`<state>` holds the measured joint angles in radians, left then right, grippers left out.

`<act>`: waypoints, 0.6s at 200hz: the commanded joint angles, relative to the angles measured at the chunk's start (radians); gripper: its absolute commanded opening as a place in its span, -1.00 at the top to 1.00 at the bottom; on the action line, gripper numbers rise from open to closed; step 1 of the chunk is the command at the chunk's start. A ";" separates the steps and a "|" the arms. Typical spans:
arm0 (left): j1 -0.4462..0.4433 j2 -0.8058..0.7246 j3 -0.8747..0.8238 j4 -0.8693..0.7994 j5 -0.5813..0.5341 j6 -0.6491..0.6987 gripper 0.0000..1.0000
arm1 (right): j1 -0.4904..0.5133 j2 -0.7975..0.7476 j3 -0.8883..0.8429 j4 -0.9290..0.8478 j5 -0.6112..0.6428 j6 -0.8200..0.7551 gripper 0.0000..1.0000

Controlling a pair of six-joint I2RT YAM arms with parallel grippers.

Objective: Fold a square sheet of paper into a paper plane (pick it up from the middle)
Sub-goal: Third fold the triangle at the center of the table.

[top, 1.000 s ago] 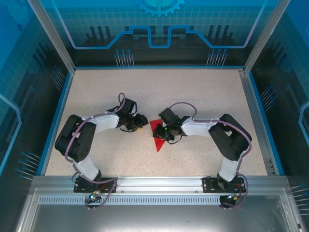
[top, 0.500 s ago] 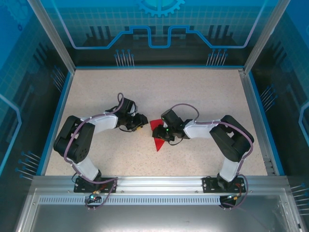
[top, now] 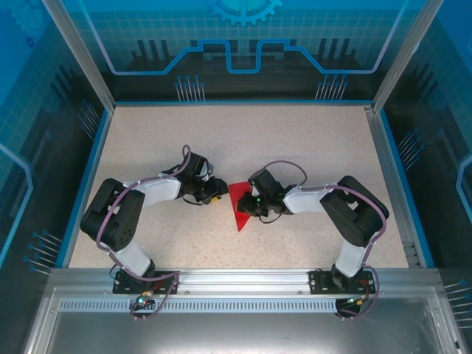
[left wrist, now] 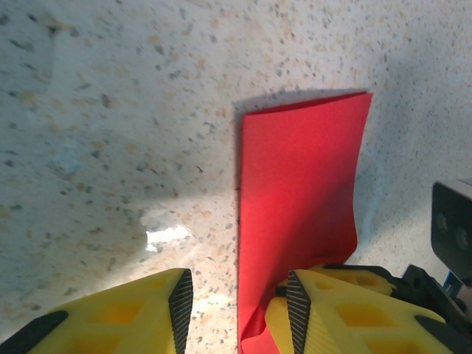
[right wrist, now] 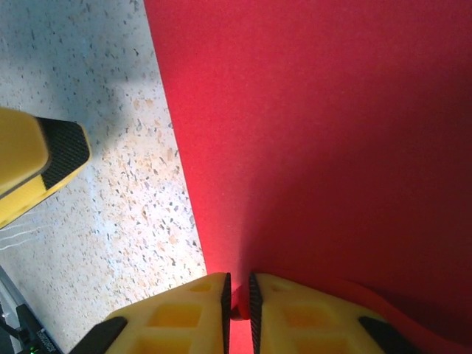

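The square sheet of paper (top: 240,203) is bright red and folded into a narrow pointed shape, lying on the speckled table between both arms. My right gripper (top: 251,206) is at its right side, closing on a raised fold of the paper (right wrist: 317,147), which sits between the jaws (right wrist: 237,302). My left gripper (top: 219,193) is at the sheet's left edge, open. In the left wrist view the straight paper edge (left wrist: 299,192) runs between the left gripper's fingers (left wrist: 237,313), and the right-hand finger (left wrist: 335,317) is above the sheet.
The speckled table (top: 243,140) has a blue rim and glass walls around it. A yellow fingertip (right wrist: 44,158) of the left gripper shows close to the sheet's edge in the right wrist view. The right wrist's black housing (left wrist: 453,228) is close to the left gripper.
The right gripper is closing on the paper's fold. The left gripper has edged closer to the sheet, and now reaches its left edge.
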<state>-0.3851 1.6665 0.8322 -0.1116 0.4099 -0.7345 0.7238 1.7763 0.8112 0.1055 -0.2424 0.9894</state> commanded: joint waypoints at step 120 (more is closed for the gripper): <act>-0.058 -0.077 -0.068 0.043 0.084 -0.016 0.29 | -0.019 -0.017 -0.054 -0.016 -0.043 -0.037 0.43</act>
<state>-0.4362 1.6180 0.7872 -0.0853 0.4519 -0.7349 0.7197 1.7653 0.7910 0.1524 -0.2775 0.9741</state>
